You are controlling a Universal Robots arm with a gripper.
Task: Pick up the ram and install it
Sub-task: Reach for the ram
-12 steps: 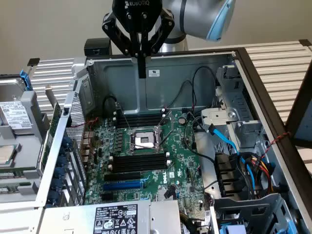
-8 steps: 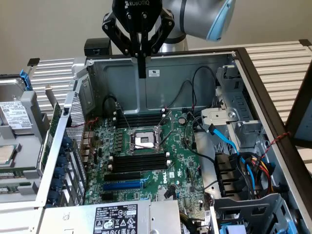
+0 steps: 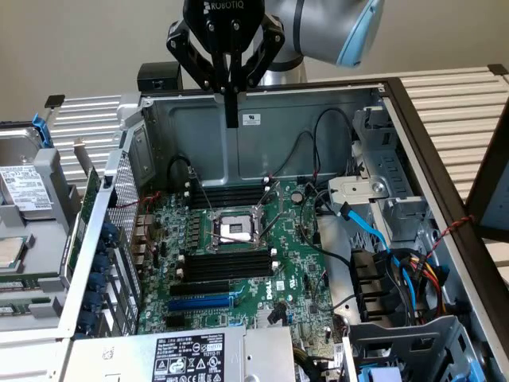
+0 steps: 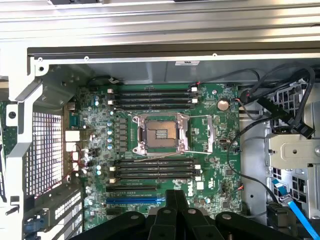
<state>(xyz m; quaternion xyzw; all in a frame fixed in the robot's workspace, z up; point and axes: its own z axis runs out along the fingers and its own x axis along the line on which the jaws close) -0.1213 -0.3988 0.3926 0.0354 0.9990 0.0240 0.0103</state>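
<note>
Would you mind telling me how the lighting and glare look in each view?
Exterior view: soft, even light, no harsh shadows; the black tool stands out against the grey case wall. Wrist view: the slatted table and pale case frame are washed out, while the green board is well lit.

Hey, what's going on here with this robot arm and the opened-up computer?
A robot arm's gripper hangs over an open computer case, above the motherboard. Its fingers are shut, with nothing visible between them. The long black memory slots on both sides of the processor socket look empty, so nothing has been installed there yet.
</note>
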